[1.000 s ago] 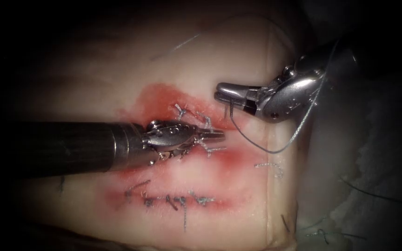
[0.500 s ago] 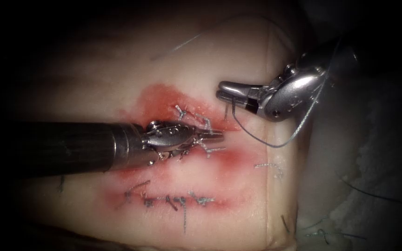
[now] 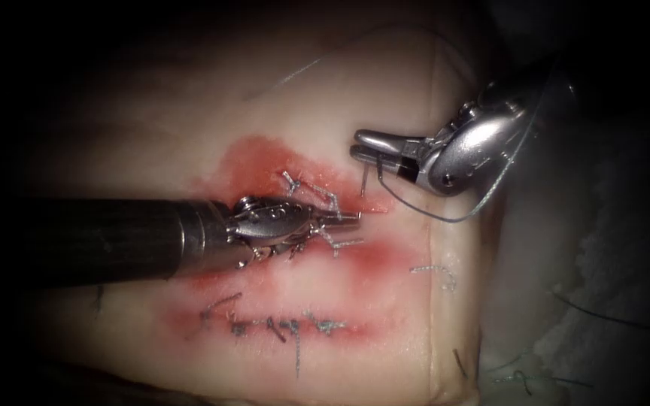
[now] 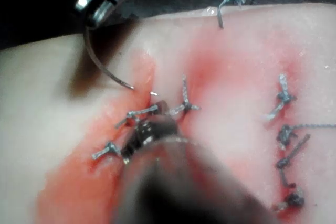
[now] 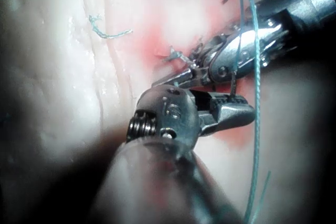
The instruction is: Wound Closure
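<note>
We list the tissue, pale, with red fluid around its stitched cut. Right gripper: pressed together on the needle near its rear end; in the left wrist view the needle curves down from that gripper, tip at the tissue beside the cut, and we cannot tell whether it has entered. Thread loops from the right gripper off the tissue's right edge. Left gripper: lying on the cut among knotted stitches, pressed together; we cannot tell if it pinches anything. A second stitched line sits nearer the front.
</note>
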`<action>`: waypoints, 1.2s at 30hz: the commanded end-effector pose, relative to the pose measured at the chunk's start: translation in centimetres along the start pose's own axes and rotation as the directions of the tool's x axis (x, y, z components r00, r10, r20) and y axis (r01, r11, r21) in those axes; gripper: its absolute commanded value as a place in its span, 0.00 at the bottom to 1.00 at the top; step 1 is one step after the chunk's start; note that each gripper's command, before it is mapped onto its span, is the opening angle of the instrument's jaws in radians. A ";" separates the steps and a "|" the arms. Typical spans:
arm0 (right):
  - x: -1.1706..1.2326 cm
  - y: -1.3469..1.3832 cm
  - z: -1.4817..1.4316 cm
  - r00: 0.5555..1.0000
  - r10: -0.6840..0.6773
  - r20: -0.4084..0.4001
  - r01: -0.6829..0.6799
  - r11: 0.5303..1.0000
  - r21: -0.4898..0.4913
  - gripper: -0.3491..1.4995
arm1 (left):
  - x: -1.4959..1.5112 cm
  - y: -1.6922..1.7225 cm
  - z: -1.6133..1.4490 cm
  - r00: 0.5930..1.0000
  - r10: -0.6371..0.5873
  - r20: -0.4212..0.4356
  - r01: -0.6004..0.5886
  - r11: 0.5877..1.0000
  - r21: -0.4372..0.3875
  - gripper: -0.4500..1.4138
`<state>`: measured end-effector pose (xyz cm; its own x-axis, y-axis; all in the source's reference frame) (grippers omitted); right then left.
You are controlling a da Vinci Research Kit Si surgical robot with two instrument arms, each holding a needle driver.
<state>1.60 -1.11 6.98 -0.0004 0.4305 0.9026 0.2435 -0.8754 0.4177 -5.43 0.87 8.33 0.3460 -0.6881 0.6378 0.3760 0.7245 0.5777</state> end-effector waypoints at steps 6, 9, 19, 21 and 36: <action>0.06 0.01 0.07 0.998 0.064 0.003 -0.064 0.998 0.003 0.00 | -0.03 0.05 0.07 1.000 0.001 0.002 -0.001 1.000 0.002 0.00; 0.06 -0.03 0.06 0.990 0.142 0.001 -0.142 0.990 0.009 0.00 | -0.03 0.05 0.05 1.000 0.000 0.004 0.000 1.000 0.000 0.00; 0.20 -0.12 -0.01 0.879 0.476 -0.017 -0.475 0.879 0.033 0.00 | -0.18 0.03 -0.02 0.999 0.008 -0.038 -0.002 0.985 0.175 0.00; 0.23 -0.14 -0.02 0.847 0.532 -0.015 -0.531 0.847 0.038 0.00 | -0.24 0.04 -0.06 1.000 0.005 -0.031 0.002 0.974 0.226 0.00; 0.46 -0.04 -0.04 0.674 0.738 -0.011 -0.736 0.673 0.071 0.00 | -0.61 -0.08 -0.27 0.944 0.300 0.136 -0.330 0.859 0.391 0.42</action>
<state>1.47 -0.85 7.35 0.1687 -0.3660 0.9152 0.2366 -0.8863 -0.3981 -5.37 1.18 7.71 0.3169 -0.3768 0.8704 -0.1483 0.8868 0.4378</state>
